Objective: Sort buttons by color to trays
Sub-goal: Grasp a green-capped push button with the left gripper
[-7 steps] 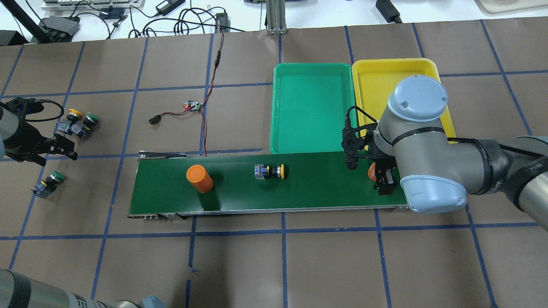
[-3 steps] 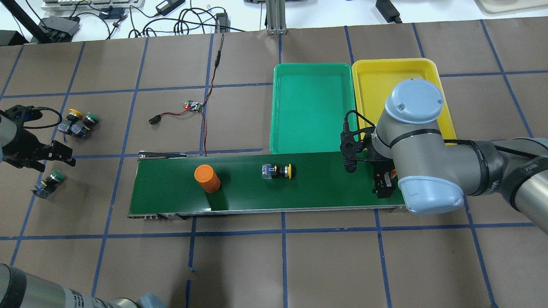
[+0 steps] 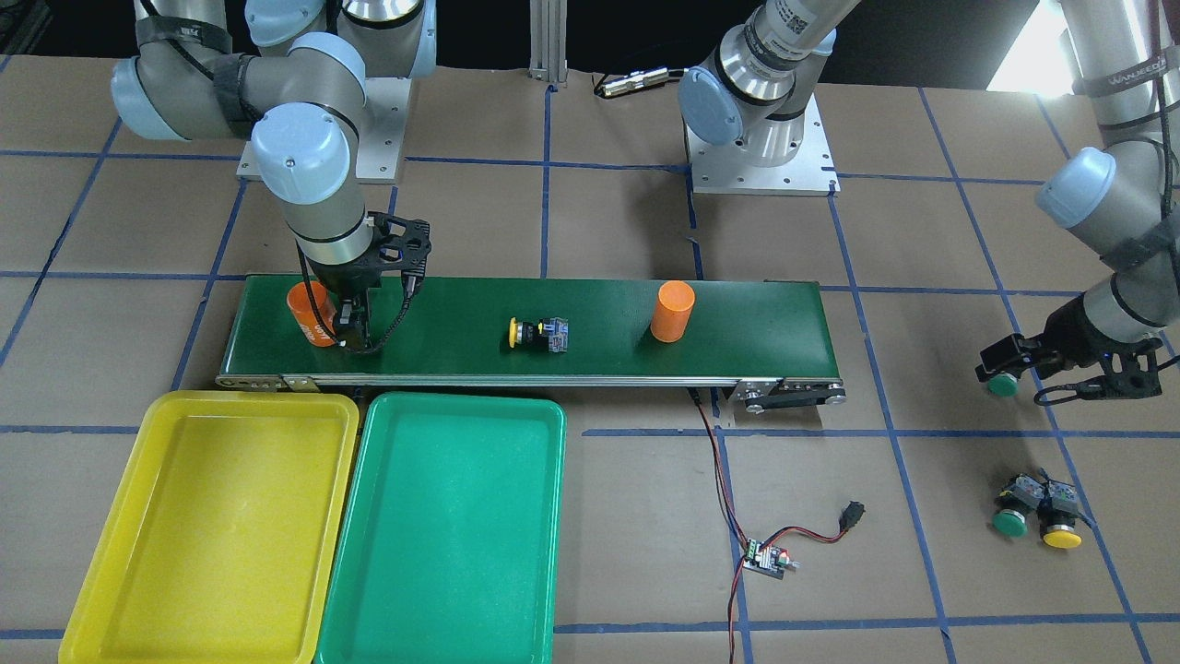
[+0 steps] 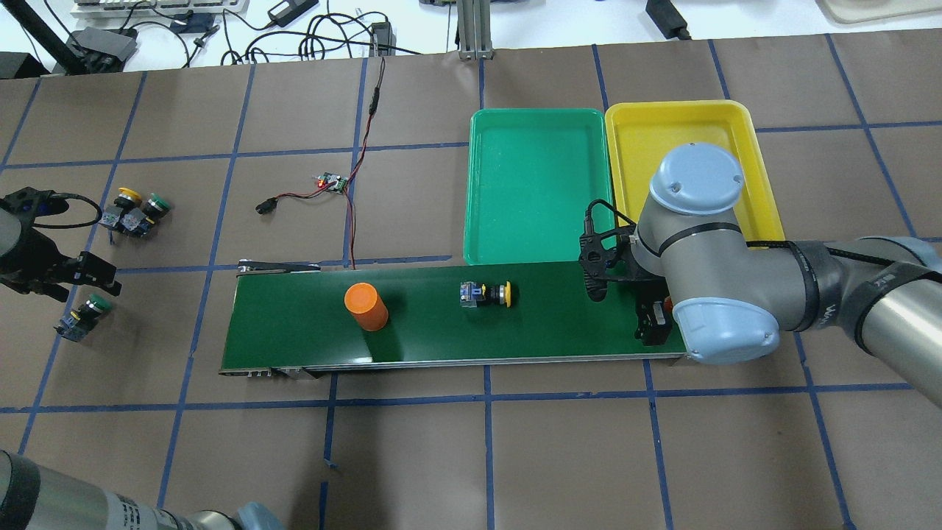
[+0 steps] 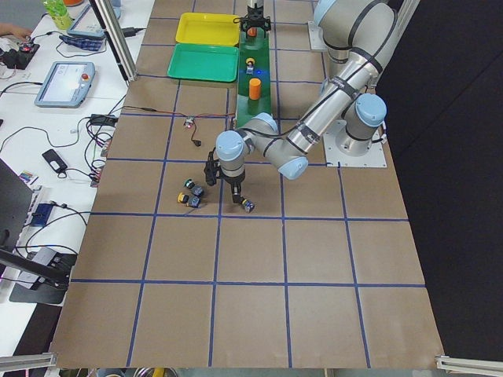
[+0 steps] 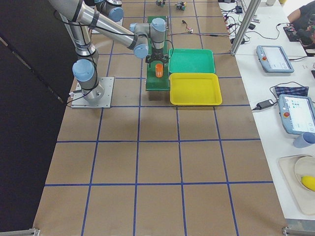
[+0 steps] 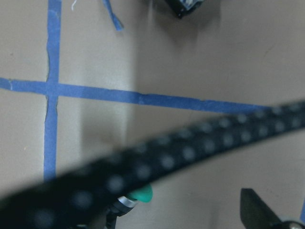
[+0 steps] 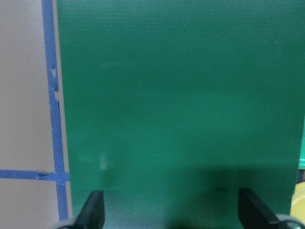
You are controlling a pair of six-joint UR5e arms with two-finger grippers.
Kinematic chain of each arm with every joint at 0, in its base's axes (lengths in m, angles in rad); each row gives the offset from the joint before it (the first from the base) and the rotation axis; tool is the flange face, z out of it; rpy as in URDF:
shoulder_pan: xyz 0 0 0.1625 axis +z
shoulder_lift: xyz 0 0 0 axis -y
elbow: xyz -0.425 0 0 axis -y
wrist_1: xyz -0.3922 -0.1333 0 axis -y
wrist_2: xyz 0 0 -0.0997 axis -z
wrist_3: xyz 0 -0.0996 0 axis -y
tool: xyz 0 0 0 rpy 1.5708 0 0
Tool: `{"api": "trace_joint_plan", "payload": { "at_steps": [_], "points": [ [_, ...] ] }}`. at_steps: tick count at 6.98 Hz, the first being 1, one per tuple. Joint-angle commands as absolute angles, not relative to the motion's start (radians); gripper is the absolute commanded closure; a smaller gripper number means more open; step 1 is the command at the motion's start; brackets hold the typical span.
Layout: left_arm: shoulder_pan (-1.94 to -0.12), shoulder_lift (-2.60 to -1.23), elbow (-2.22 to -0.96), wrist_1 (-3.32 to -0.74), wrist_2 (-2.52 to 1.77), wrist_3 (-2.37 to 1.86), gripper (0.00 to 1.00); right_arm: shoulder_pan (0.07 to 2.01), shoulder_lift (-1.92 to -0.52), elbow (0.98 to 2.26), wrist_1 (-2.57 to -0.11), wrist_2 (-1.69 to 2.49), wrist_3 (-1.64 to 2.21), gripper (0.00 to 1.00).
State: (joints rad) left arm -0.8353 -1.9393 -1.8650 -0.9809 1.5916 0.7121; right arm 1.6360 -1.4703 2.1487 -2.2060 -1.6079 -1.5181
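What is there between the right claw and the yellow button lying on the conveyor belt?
Nothing visible. Only bare belt lies between the right claw and the yellow button. One orange cylinder stands beyond the claw, at the belt's end, another past the button.

Blurred black cable (image 7: 190,148) over blue tape lines (image 7: 143,98), green button cap (image 7: 142,193) just beneath.

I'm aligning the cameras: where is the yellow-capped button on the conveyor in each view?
Front-facing: yellow-capped button, middle of conveyor.
Overhead: button, conveyor middle.
Exterior left: button, top centre.
Exterior right: hidden behind right arm.
Both wrists: not in view.
Shared landmark: green tray.
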Motion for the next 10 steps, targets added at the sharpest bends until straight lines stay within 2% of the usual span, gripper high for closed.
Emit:
{"api": "trace_joint_plan", "payload": {
  "at_steps": [1, 4, 5, 6, 7, 8, 9, 10],
  "points": [
    [-0.818, -1.951, -1.853, -0.982, 1.631, 0.825, 0.00, 1.637, -1.459, 2.148, -2.214, -1.611, -1.522, 0.00],
    [-0.759, -1.986, -1.873, -0.982, 1.625, 1.027, 0.00, 1.637, -1.460, 2.141, -2.249, -1.612, -1.517, 0.00],
    [-0.759, -1.990, -1.876, -0.983, 1.623, 1.044, 0.08, 1.637, -1.460, 2.146, -2.258, -1.611, -1.511, 0.00],
    [-0.759, -1.993, -1.872, -0.980, 1.628, 1.107, 0.37, 1.637, -1.462, 2.146, -2.258, -1.609, -1.511, 0.00],
    [-0.761, -1.990, -1.876, -0.982, 1.626, 1.123, 0.73, 1.637, -1.469, 2.148, -2.258, -1.611, -1.509, 0.00],
    [-0.768, -1.977, -1.873, -0.980, 1.625, 1.123, 0.90, 1.637, -1.480, 2.149, -2.257, -1.612, -1.509, 0.00],
    [-0.791, -1.961, -1.873, -0.980, 1.623, 1.117, 1.00, 1.637, -1.479, 2.149, -2.256, -1.612, -1.509, 0.00],
    [-0.825, -1.924, -1.862, -1.000, 1.614, 1.120, 1.00, 1.637, -1.480, 2.149, -2.256, -1.611, -1.509, 0.00]
  ]
}}
